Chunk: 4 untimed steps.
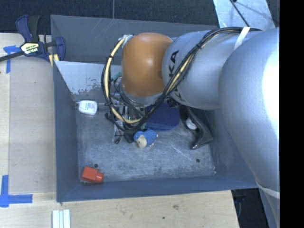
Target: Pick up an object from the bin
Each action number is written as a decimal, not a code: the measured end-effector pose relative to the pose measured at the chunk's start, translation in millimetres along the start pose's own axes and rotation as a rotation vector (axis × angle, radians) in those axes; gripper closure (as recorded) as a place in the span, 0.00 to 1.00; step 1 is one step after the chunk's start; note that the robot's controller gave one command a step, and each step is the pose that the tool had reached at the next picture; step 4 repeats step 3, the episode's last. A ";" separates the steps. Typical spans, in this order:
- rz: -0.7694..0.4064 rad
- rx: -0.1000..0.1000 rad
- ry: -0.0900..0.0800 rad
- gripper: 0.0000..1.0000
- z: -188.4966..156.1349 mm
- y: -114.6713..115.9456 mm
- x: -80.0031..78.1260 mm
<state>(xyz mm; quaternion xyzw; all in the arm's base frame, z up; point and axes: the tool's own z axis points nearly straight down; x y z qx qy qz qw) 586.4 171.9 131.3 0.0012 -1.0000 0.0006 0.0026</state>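
A silver KUKA arm (213, 70), its wrist capped by a rounded orange cover (142, 63) and looped with cables, reaches from the right into a grey metal bin (65, 141). Its pincer (122, 134) is down near the middle of the bin floor. The wrist and cables hide the working end, so it cannot be told how far open the pincer is, and nothing can be seen held in it.

Just beside the pincer, on its right, a small blue-and-cream lumpy object (144, 138) rests on the floor. It is the nearest thing to hand and, on this evidence, the likeliest candidate for the pick. Just behind it lies a larger dark blue rounded object (165, 118), partly under the arm. Further right, near the bin's wall, sits a black curved piece (202, 137) with a small white bit (191, 124) just beside it. A small white rounded object (87, 107) lies to the left by the back wall. An orange-red block (91, 175) sits well apart in the near left corner.

The arm appears to have made its descent, but no grasp can be confirmed and everything visible rests on the bin floor. Closing on one object and lifting it clear of the bin both look to be still ahead.
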 end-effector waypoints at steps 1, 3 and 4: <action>-0.049 0.001 -0.004 0.00 62.7 -40.2 -23.1; -0.038 -0.002 -0.018 1.00 -68.8 -58.0 -23.4; -0.038 -0.002 -0.018 1.00 -68.8 -58.0 -23.4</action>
